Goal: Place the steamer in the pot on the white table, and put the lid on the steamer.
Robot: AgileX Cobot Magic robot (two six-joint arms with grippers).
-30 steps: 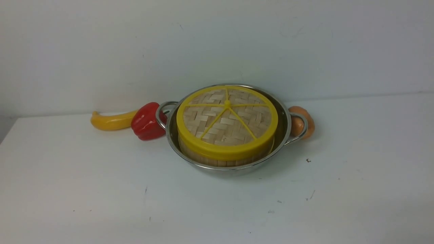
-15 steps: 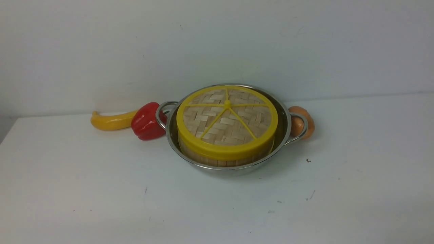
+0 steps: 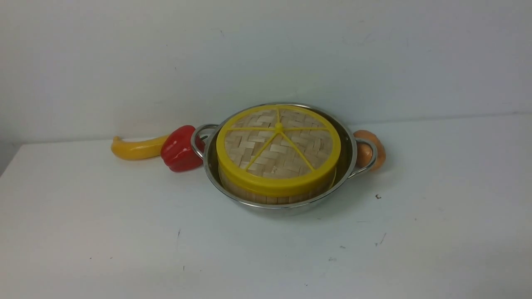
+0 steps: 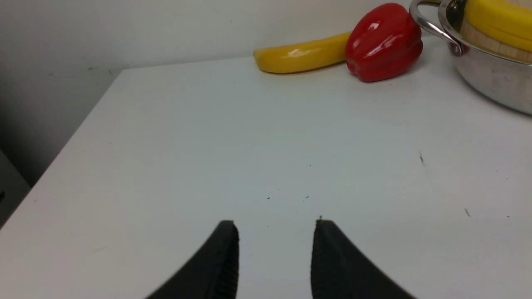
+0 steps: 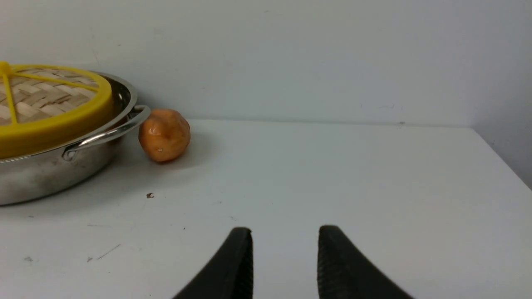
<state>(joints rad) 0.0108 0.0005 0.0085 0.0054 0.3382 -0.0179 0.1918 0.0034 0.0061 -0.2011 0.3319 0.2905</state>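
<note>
The shiny steel pot [image 3: 345, 166] stands on the white table [image 3: 124, 232] near the back wall. Inside it sits the bamboo steamer [image 3: 266, 197], of which only a strip of slatted wall shows. The woven lid [image 3: 277, 145] with yellow rim and spokes lies flat on top of the steamer. Neither arm appears in the front view. My left gripper [image 4: 275, 226] hovers open over bare table, well short of the pot [image 4: 494, 79]. My right gripper [image 5: 285, 232] is open too, empty, off to the side of the pot [image 5: 50, 174] and lid [image 5: 45, 108].
A yellow banana [image 3: 135, 148] and a red bell pepper [image 3: 179, 149] lie against the pot's left handle. An orange fruit [image 3: 368, 149] rests behind the right handle. The wall rises just behind them. The table's edges [image 4: 70, 137] [image 5: 498, 153] show in both wrist views.
</note>
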